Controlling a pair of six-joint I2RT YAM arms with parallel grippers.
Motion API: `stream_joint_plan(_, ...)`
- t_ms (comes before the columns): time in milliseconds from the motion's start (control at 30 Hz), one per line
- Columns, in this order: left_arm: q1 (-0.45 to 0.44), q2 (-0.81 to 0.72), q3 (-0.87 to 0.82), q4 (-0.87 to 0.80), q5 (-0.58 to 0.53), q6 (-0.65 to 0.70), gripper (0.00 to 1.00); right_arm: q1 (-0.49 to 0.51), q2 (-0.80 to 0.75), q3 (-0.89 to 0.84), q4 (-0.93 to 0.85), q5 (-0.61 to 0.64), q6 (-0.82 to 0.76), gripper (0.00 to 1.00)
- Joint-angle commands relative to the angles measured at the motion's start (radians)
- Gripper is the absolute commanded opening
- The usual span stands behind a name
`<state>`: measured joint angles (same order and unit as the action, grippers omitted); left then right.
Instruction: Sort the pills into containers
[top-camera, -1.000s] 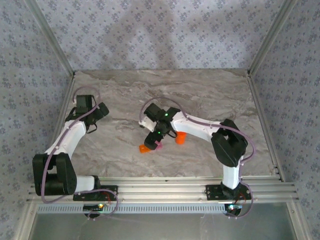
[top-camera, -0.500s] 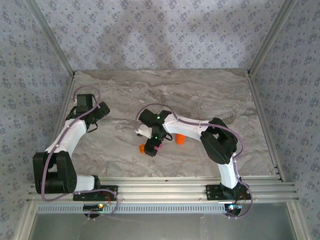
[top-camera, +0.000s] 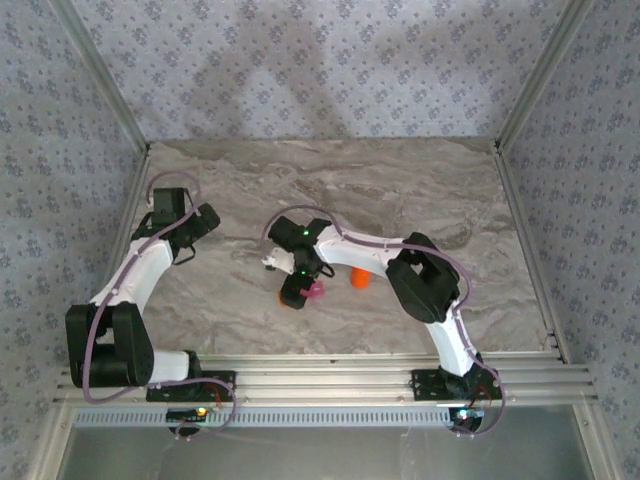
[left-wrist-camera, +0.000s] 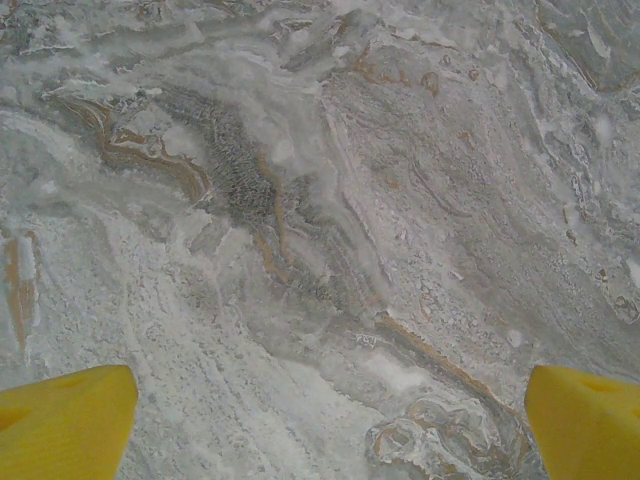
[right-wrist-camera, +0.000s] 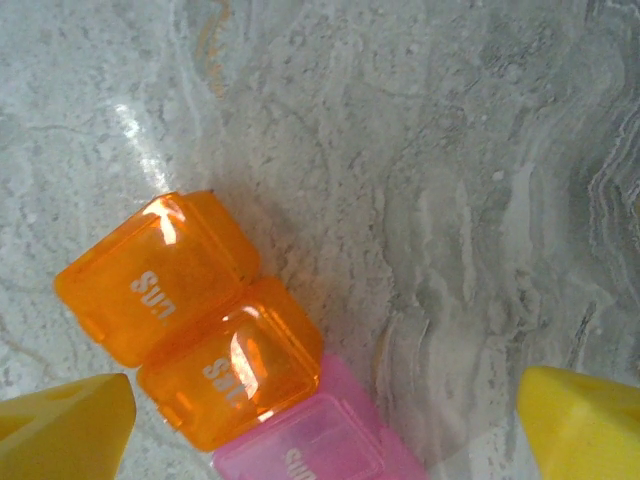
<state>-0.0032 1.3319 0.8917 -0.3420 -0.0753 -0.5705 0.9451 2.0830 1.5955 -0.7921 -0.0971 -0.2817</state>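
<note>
The containers (right-wrist-camera: 220, 340), 2 orange sections joined to 1 pink, are seen lying on the marble surface (right-wrist-camera: 450, 150), near its front middle. The right end effector (right-wrist-camera: 325, 420) is held released above them, jaws wide apart. An orange bottle (top-camera: 358, 277) is seen slightly farther back, to the right. Farther off at the left, the left end effector (left-wrist-camera: 330, 420) is held released over bare marble.

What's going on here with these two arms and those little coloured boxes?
The right gripper hovers open just above the containers, a small joined strip of orange and pink boxes lying on the marble table with their lids shut. It holds nothing. An orange bottle sits close beside them. The left gripper hangs open off to the left over bare marble, also holding nothing.
</note>
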Motion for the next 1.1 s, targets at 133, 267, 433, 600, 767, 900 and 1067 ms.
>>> stream_joint_plan(133, 0.008, 0.009, 0.030, -0.029, 0.009, -0.006, 0.99, 0.002, 0.012, 0.039, -0.015, 0.014, 0.000, 1.00)
stream_joint_plan(267, 0.008, 0.014, 0.033, -0.028, 0.013, -0.002, 0.99, -0.001, -0.011, 0.032, -0.015, 0.017, 0.004, 1.00)
stream_joint_plan(433, 0.007, 0.026, 0.038, -0.022, 0.026, 0.000, 0.99, -0.002, -0.054, 0.010, -0.017, 0.015, 0.004, 1.00)
stream_joint_plan(600, 0.007, 0.033, 0.037, -0.018, 0.034, -0.005, 0.99, 0.000, -0.059, -0.024, -0.026, 0.020, 0.004, 1.00)
stream_joint_plan(767, 0.007, 0.030, 0.032, -0.018, 0.036, -0.006, 0.99, 0.001, -0.061, -0.083, -0.008, 0.037, 0.004, 1.00)
stream_joint_plan(900, 0.007, 0.023, 0.028, -0.020, 0.038, -0.006, 0.99, -0.001, -0.057, -0.110, 0.017, 0.044, 0.007, 1.00)
stream_joint_plan(1067, 0.007, 0.019, 0.023, -0.014, 0.039, -0.013, 0.99, -0.002, -0.025, -0.092, 0.043, 0.097, 0.030, 1.00)
